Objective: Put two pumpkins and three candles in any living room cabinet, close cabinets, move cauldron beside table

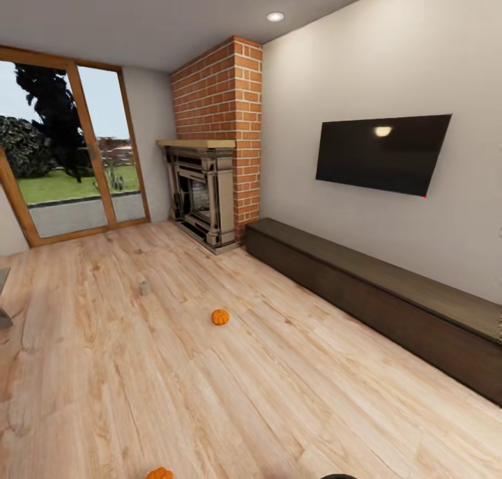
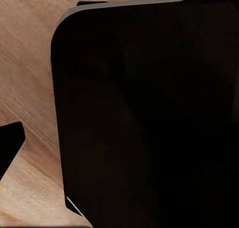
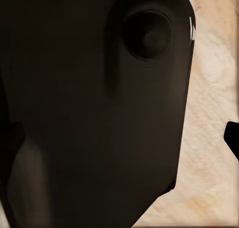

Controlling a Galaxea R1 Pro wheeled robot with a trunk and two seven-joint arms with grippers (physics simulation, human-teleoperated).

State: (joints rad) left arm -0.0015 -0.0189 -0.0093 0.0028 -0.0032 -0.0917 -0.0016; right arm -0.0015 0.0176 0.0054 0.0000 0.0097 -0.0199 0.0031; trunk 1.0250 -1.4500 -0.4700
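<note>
Two orange pumpkins lie on the wood floor in the head view: one (image 1: 220,316) mid-room, the other (image 1: 160,473) cut by the lower edge. A small squat grey-tan candle (image 1: 144,288) stands farther off, toward the window. The long, low dark brown cabinet (image 1: 376,291) runs along the right wall under the TV, its fronts shut. Both wrist views look past dark robot body at bare floor. A black fingertip (image 2: 10,146) pokes in on the left wrist view, another fingertip (image 3: 232,138) on the right wrist view. The cauldron's rim just shows at the lower edge of the head view.
A brick fireplace (image 1: 209,193) fills the far corner beside the cabinet's end. Glass doors (image 1: 70,151) with wooden frames span the far left wall. A black TV (image 1: 380,153) hangs above the cabinet. A grey object's edge (image 1: 3,298) pokes in at the left.
</note>
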